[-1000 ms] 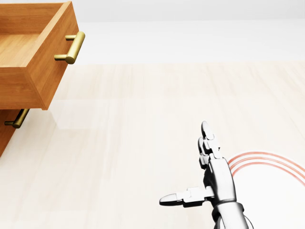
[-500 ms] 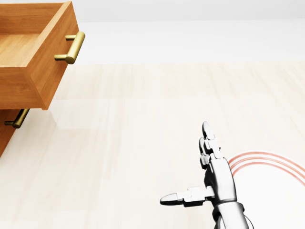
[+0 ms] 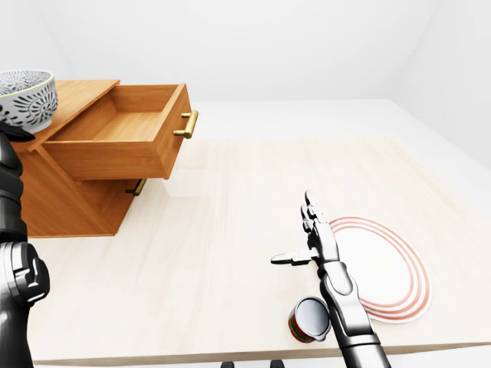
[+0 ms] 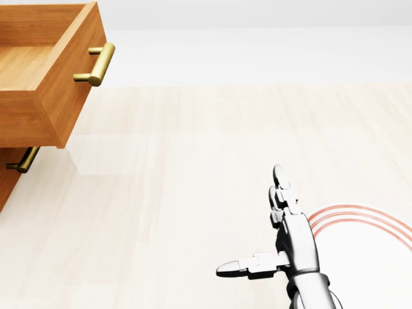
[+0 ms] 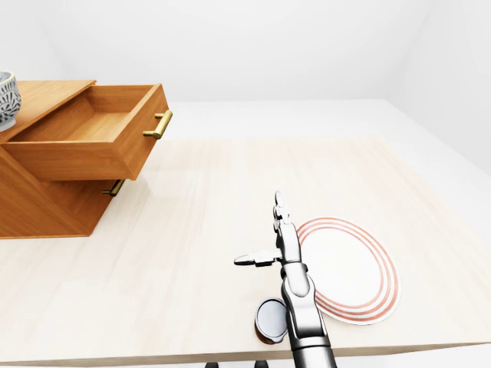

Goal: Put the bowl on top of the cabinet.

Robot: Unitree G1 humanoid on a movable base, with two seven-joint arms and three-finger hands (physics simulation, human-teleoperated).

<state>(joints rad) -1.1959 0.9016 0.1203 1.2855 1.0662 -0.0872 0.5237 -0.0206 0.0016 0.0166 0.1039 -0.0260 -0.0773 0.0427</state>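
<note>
The bowl [image 3: 27,98], white with a dark pattern, is at the top left of the left-eye view, over the left end of the wooden cabinet's top [image 3: 80,96]. Whether it rests on the top or is held just above it does not show. My black left arm [image 3: 11,230] rises along the left edge to just under the bowl, and its fingers are cut off by the frame. My right hand [image 3: 291,228] hovers open over the table beside the plate, fingers straight, thumb out to the left, holding nothing.
The cabinet's top drawer [image 3: 123,142] is pulled out and empty, its brass handle [image 3: 186,124] pointing right. A white plate with red rings [image 3: 383,268] lies at the lower right. A small can [image 3: 309,320] stands upright near the table's bottom edge.
</note>
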